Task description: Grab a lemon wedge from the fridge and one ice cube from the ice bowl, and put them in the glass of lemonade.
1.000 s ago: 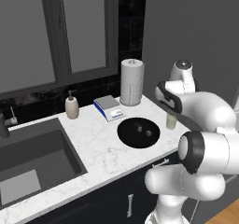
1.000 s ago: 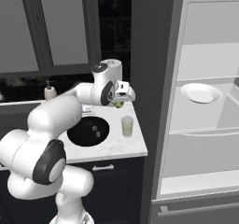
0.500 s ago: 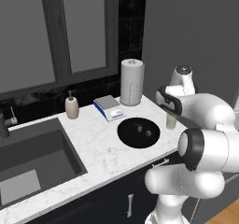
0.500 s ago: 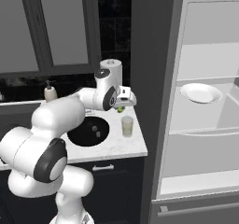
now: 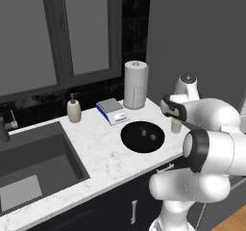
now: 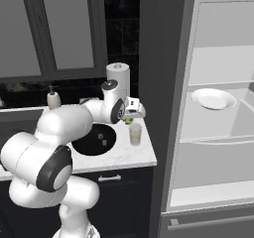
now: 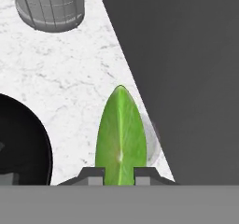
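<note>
Carried a little nearer the corner of the worktop since a second ago, the lemon wedge (image 7: pixel 120 136) is now held just above the glass of lemonade (image 6: pixel 135 134), the hand having swung slightly toward the fridge side and dipped. The wedge is pinched at its lower end between the nearly closed jaws of the gripper (image 7: pixel 119 173), its pointed tip standing clear beyond the fingertips (image 7: pixel 92 174). In the right base view it shows as a small green spot (image 6: pixel 128 120) at the hand, over the rim of the glass but to the bowl side of its centre. The glass stands at the right end of the worktop (image 5: pixel 103 155), close to the edge and just beside the grey fridge (image 6: pixel 218 133), whose door stands open with a white plate (image 6: pixel 214 98) on a shelf. The ice bowl (image 5: pixel 142 136) lies beside the glass, with two cubes visible in it. The main risk is judged to be a release made off-centre: the wedge could strike the rim and fall onto the worktop, into the bowl, or over the edge. Too low a descent could let the fingers knock the light glass toward the edge and spill it. The paper-towel roll (image 5: pixel 135 84) is well behind and poses no obstacle.
</note>
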You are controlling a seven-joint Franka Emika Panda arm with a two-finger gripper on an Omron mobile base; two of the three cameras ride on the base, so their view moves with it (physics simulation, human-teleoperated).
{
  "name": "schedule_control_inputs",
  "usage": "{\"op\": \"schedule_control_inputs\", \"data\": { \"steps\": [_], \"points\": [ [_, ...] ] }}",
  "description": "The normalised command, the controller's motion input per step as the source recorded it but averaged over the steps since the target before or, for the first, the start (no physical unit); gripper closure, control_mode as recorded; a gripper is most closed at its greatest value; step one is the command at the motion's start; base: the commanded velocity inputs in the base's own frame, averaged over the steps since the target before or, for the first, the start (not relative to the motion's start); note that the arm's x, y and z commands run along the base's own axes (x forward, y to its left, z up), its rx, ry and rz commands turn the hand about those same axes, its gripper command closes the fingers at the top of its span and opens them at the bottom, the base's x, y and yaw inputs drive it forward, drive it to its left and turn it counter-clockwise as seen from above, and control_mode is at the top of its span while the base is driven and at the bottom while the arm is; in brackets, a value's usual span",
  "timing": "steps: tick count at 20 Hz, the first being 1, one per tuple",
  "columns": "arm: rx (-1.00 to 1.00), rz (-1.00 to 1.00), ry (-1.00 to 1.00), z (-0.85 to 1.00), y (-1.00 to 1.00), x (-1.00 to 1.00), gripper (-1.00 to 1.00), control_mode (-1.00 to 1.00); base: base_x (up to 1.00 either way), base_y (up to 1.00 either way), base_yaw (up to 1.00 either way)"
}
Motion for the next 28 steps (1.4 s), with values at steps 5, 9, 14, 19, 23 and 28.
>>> {"op": "schedule_control_inputs", "data": {
  "steps": [5, 9, 14, 19, 23, 28],
  "points": [
    [0.00, 0.00, 0.00, -0.13, -0.23, 0.12, 1.00, -1.00, 0.00, 0.00, 0.00],
    [0.00, 0.00, 0.00, -0.09, -0.13, 0.07, 1.00, -1.00, 0.00, 0.00, 0.00],
    [0.00, 0.00, 0.00, -0.04, 0.00, 0.00, 1.00, -1.00, 0.00, 0.00, 0.00],
    [0.00, 0.00, 0.00, 0.00, 0.00, 0.10, 1.00, -1.00, 0.00, 0.00, 0.00],
    [0.00, 0.00, 0.00, -0.03, 0.00, 0.08, 1.00, -1.00, 0.00, 0.00, 0.00],
    [0.00, 0.00, 0.00, -0.02, 0.00, 0.00, 1.00, -1.00, 0.00, 0.00, 0.00]
  ]
}}
